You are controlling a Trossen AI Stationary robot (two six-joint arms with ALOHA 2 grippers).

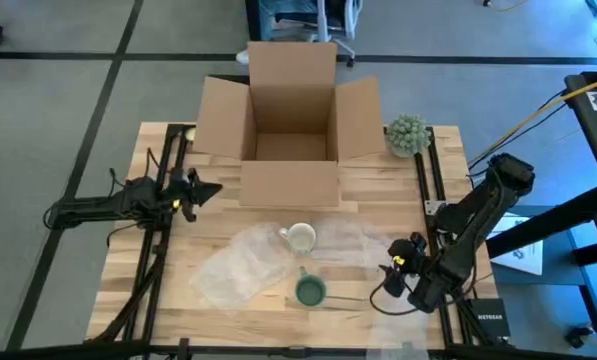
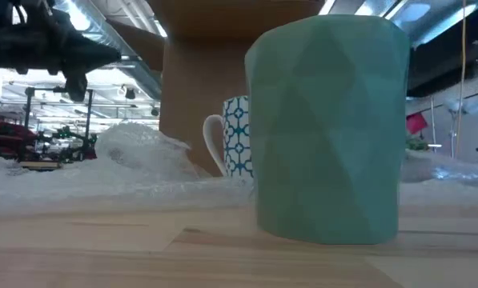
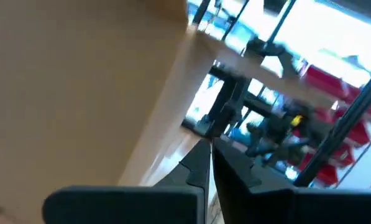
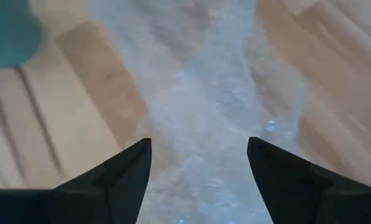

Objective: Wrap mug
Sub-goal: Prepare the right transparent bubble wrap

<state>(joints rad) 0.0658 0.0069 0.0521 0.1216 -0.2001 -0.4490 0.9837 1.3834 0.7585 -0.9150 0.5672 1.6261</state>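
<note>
My right gripper point(image 4: 199, 163) hangs spread wide above the bubble wrap point(image 4: 204, 93), right of the green mug point(image 1: 310, 291). I should drop straight and pinch only the sheet's edge. My left gripper point(image 1: 210, 190) waits pressed closed by the box point(image 1: 290, 130).

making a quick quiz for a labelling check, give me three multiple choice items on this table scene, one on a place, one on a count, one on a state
1. Where does the cardboard box stand?
A. at the table's far edge, centred
B. beside the right arm's base
C. on top of the green mug

2. How many mugs are on the table?
A. one
B. two
C. four

3. How are the right gripper's fingers?
A. shut on a mug
B. shut on nothing
C. open, above bubble wrap

Answers
1: A, the high view shows it at the far middle with its flaps open.
2: B, a green mug and a white patterned mug stand near the bubble wrap.
3: C, the right wrist view shows the fingers spread with wrap beneath; the left gripper waits shut at the left side.
</note>
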